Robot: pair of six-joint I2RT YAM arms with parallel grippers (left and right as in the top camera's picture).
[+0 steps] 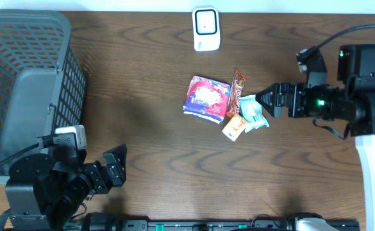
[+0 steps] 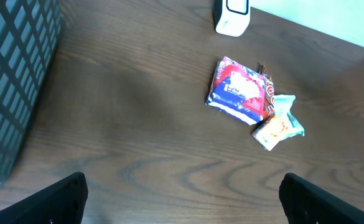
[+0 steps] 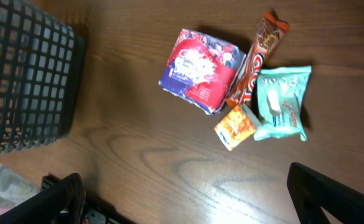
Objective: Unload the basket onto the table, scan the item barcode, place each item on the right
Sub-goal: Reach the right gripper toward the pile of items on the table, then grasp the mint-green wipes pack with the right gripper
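Several snack items lie in a small pile mid-table: a purple-and-red packet [image 1: 206,97] [image 2: 238,90] [image 3: 200,71], a brown-red bar [image 1: 238,92] [image 3: 259,56], a teal packet [image 1: 253,113] [image 3: 283,102] and a small orange packet [image 1: 234,128] [image 3: 236,126]. A white barcode scanner [image 1: 206,29] [image 2: 231,15] stands at the table's far edge. My right gripper [image 1: 268,101] [image 3: 191,199] hovers open just right of the pile, holding nothing. At the near left, far from the pile, my left gripper [image 1: 118,167] [image 2: 185,202] is open and empty.
A large dark mesh basket [image 1: 20,83] [image 2: 10,81] [image 3: 26,74] fills the left side of the table. A white part of the right arm shows at the right.
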